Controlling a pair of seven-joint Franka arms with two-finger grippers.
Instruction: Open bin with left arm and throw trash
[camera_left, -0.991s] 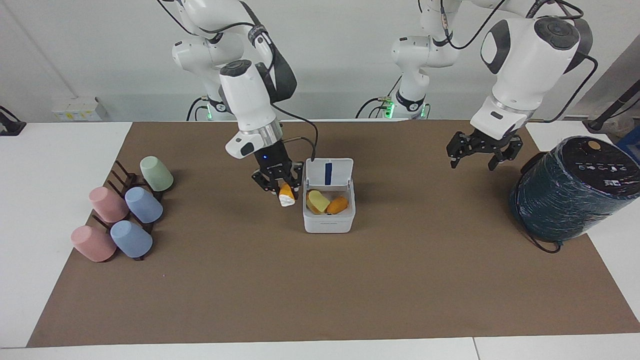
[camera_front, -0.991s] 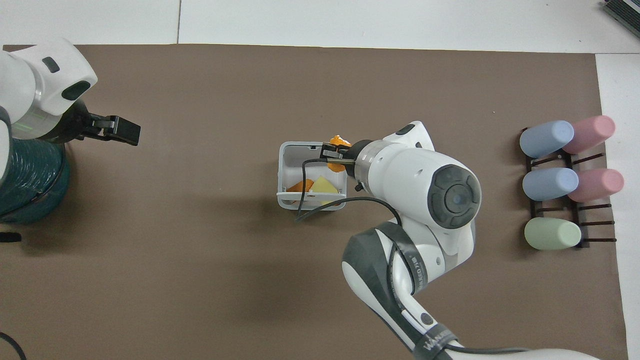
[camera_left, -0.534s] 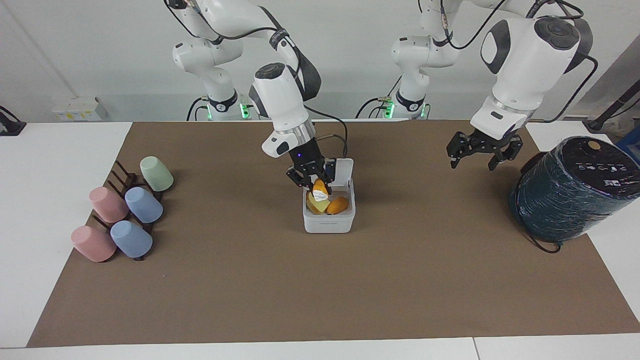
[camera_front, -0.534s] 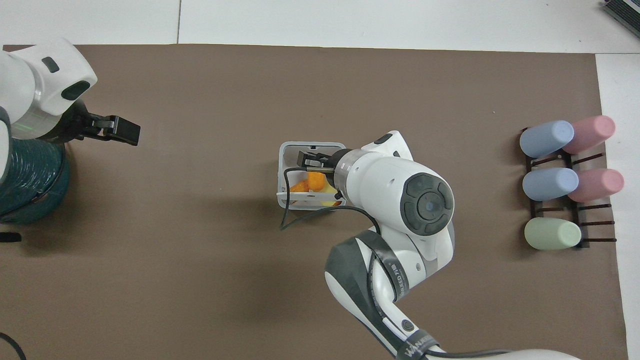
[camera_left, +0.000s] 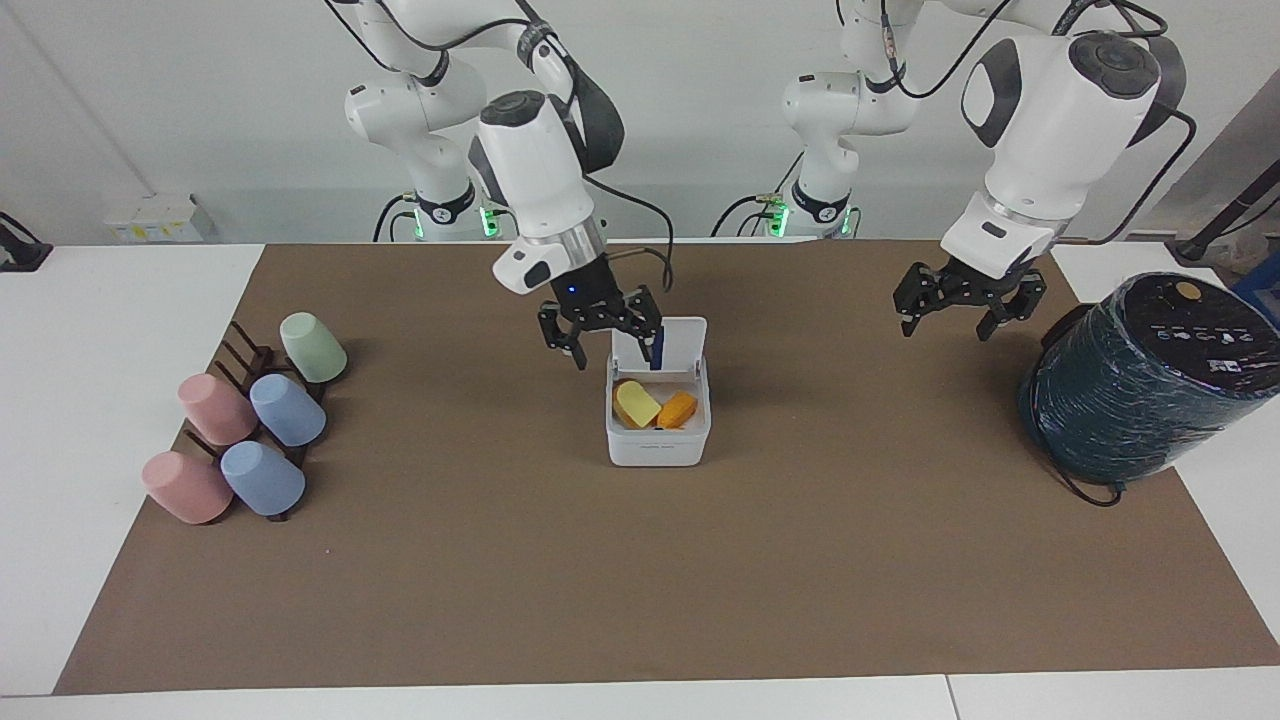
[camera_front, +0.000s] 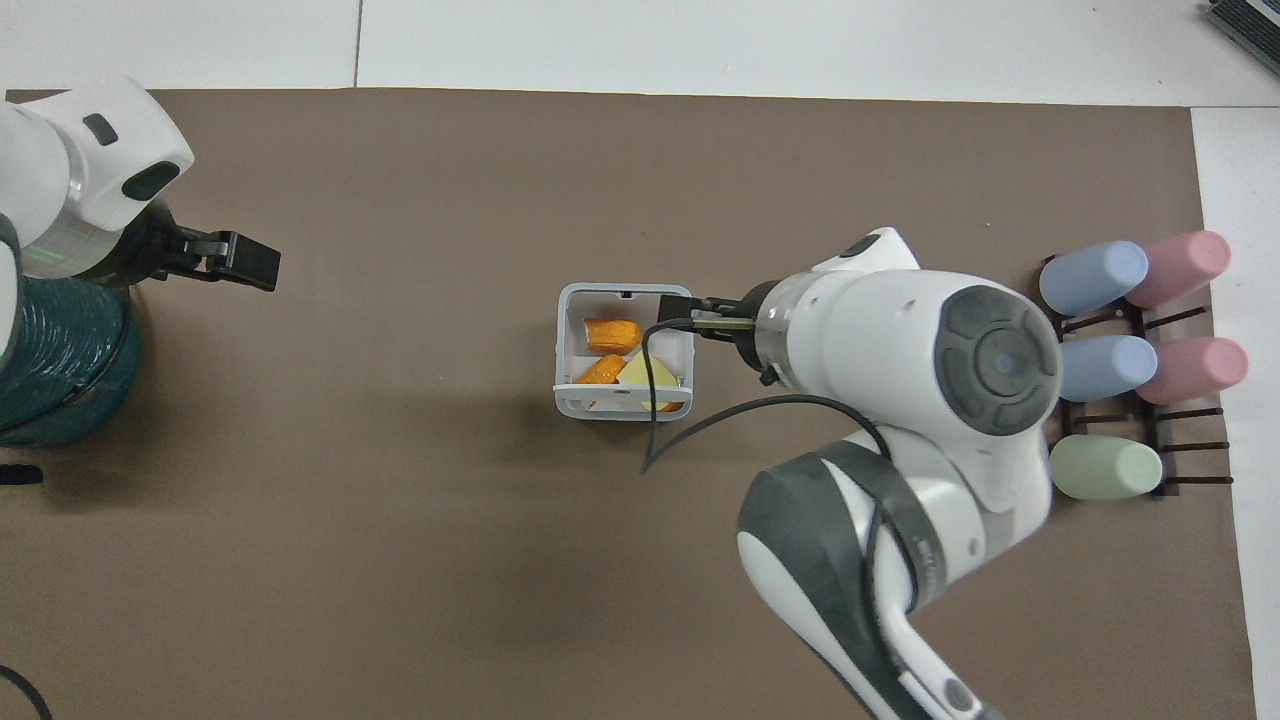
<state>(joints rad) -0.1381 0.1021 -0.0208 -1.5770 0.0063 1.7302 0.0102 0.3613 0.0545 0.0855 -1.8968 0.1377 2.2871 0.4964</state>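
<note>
Released since the earlier frame, the second orange wedge (camera_front: 611, 335) now lies in the bin (camera_left: 657, 449) with the other trash. Right pincer (camera_left: 600, 333) hangs empty, fingers apart, over the bin's edge. Left pincer (camera_left: 966, 301) waits, apart. Lid stands open; closing may remain.

Five pastel cups (camera_left: 250, 425) lie tipped on a dark rack (camera_left: 243, 350) at the right arm's end of the brown mat (camera_left: 640, 580). At the mat's left-arm end stands a dark teal wrapped cylinder (camera_left: 1140, 385), leaning.
</note>
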